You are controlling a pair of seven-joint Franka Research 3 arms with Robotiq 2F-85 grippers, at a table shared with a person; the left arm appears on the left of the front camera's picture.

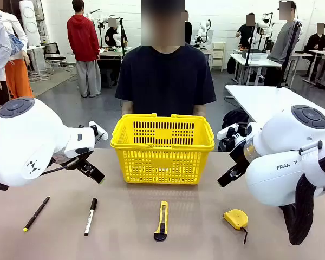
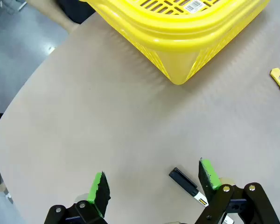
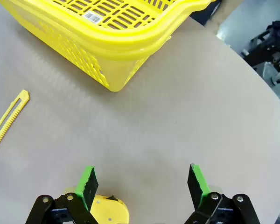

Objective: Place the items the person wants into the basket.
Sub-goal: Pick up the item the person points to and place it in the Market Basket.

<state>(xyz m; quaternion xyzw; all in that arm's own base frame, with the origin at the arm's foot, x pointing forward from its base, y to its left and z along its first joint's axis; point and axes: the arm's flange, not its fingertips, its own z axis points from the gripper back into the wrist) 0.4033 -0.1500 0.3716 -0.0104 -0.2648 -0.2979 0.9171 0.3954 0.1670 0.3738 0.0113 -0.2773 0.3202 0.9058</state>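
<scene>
while the left pincer (image 2: 154,175) and the right pincer (image 3: 141,171) both hang wide open and empty, the task looks to be at its very start. the person (image 1: 165,76) stands beyond the basket (image 1: 162,149), which sits ahead of the two pincers and between them. the utility knife (image 1: 161,219) lies inward of the right pincer, and the tape measure (image 3: 107,212) sits just beneath one of its fingers. next, i judge, that pincer must drop onto the tape measure. the right arm (image 1: 284,176) reads "fran"; the basket's barcode sticker (image 3: 92,17) is too small to read.
</scene>
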